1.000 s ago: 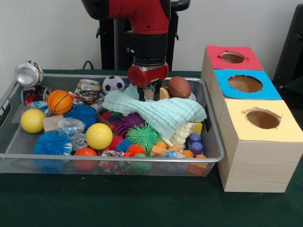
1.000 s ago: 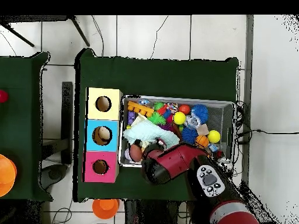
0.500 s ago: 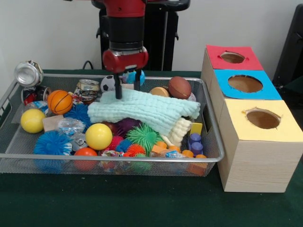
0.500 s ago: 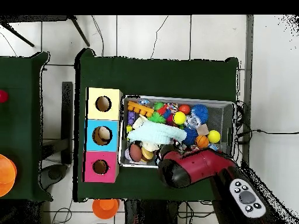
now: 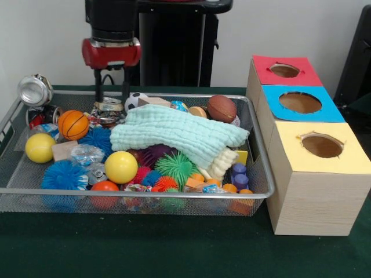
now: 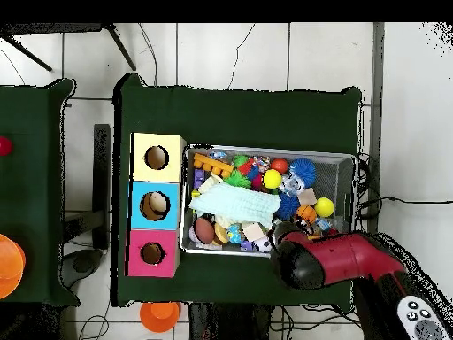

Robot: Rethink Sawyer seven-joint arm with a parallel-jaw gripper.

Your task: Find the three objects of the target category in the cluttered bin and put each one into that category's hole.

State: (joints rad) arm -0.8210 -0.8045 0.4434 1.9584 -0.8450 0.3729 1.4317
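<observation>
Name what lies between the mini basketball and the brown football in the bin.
In the front view, between the basketball and the football lie a crushed can, a small soccer ball and the mint cloth.

One wire-mesh bin [image 5: 262, 174] holds the clutter. Beside it stand three boxes, each with one hole: one red box [image 5: 264, 72], one blue box [image 5: 272, 104], one yellow box [image 5: 290, 156]. In the bin lie two yellow balls [image 5: 120, 167], one basketball [image 5: 73, 124], one soccer ball [image 5: 136, 102], one brown football [image 5: 221, 108] and one mint cloth [image 5: 179, 132].
</observation>
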